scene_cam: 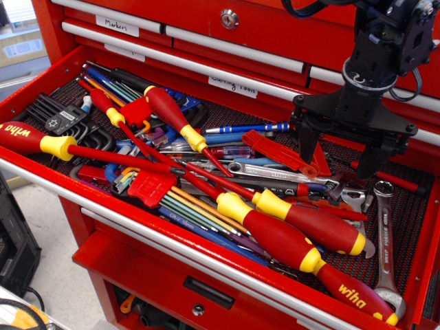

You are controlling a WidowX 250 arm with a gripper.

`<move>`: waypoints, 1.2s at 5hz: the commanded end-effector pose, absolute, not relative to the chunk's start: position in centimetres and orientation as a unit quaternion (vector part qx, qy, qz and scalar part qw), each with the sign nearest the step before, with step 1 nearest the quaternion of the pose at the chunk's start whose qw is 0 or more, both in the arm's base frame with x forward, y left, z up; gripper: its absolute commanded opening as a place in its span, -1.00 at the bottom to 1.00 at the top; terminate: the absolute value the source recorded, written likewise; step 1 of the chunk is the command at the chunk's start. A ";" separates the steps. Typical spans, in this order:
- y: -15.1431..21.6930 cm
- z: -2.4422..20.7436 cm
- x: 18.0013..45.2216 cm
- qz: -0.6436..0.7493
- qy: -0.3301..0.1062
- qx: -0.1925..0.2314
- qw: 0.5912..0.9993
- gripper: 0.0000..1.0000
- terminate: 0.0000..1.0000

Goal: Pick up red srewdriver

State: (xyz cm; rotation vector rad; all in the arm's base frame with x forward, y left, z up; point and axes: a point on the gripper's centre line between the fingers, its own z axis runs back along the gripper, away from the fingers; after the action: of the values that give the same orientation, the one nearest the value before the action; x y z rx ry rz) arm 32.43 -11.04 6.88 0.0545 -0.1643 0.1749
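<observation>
Below me, the open red drawer [34, 84] was crammed with tools on a dark mesh liner. A black rack of hex keys [58, 118] sat at the left end, and a red holder [152, 185] fanned out coloured hex keys toward the front. Several red-and-yellow screwdrivers lay crossed over the heap: a long one marked "wiha" [31, 136] at the left, two fat-handled ones [313, 225] near the front right, and another thick one [168, 110] in the middle. A silver spanner [383, 237] lay along the right side.

Much of the pile was buried under other tools, so I could not sort out the smaller items in the middle. The label on the shut drawer above was too faint to read surely, and my arm was cut off by the top edge.

The red srewdriver [101, 101], slim with a yellow collar, lay at the back left, its thin shaft running under the clutter. My gripper [339, 152] hung over the right half with its jaws spread and nothing between them, well apart from that screwdriver.
</observation>
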 end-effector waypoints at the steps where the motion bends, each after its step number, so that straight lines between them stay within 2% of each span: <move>1: -11.0 6.9 32.4 0.087 -0.082 0.027 0.992 1.00 -1.00; 2: -9.7 7.2 32.2 0.115 -0.080 0.034 0.990 1.00 -1.00; 3: -6.5 8.3 31.6 0.128 -0.070 0.045 0.988 1.00 -1.00; 5: 1.3 10.4 28.9 0.156 -0.036 0.115 0.980 1.00 -1.00; 6: 5.2 9.8 28.4 0.162 -0.025 0.145 0.976 1.00 -1.00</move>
State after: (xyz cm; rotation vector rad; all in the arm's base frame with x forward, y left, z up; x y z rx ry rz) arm 28.21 5.86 8.53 0.3070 -0.0225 0.3401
